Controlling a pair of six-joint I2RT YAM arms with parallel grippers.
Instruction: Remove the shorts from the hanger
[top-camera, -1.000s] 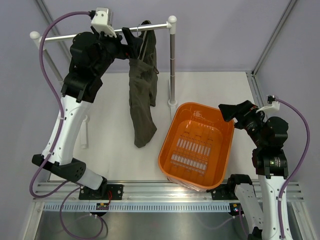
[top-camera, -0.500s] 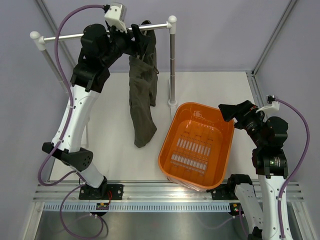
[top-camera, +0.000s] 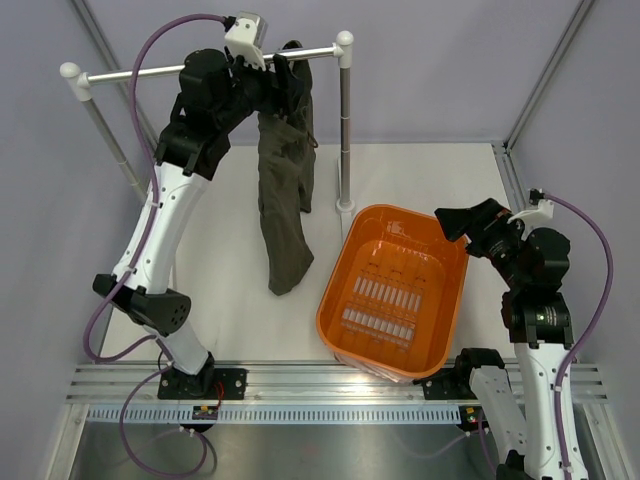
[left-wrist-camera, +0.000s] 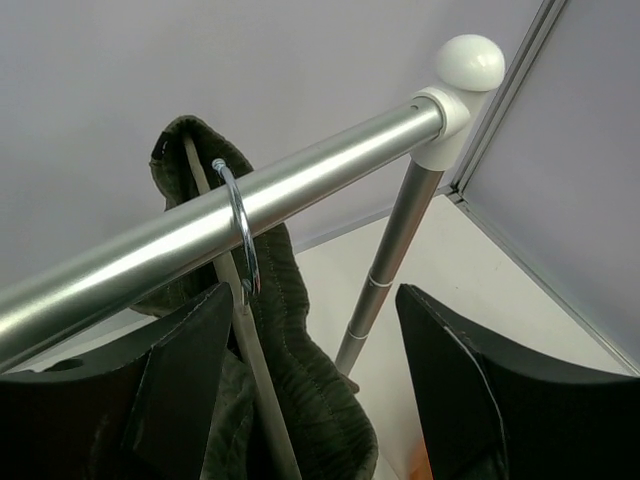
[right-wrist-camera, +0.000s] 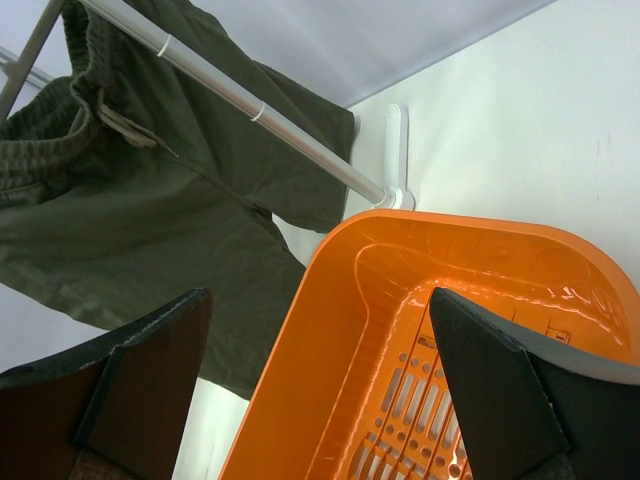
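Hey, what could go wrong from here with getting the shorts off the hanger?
1. The open left gripper faces both the shorts and the hanger just below the rail; closing may clamp both together.
2. Pulling could then slide the hook along the rail, or lift it off.

- Robotics test cell, not a home: plain lilac-grey wall panels (top-camera: 450, 60) in metal framing enclose a white table (top-camera: 420, 175).
- Aluminium mounting track (top-camera: 330, 378) carries both arm bases.
- Props only: silver rail (left-wrist-camera: 300, 175) just above the left pincer (left-wrist-camera: 314, 290), orange basket (right-wrist-camera: 450, 250) just ahead of the right pincer (right-wrist-camera: 312, 298).
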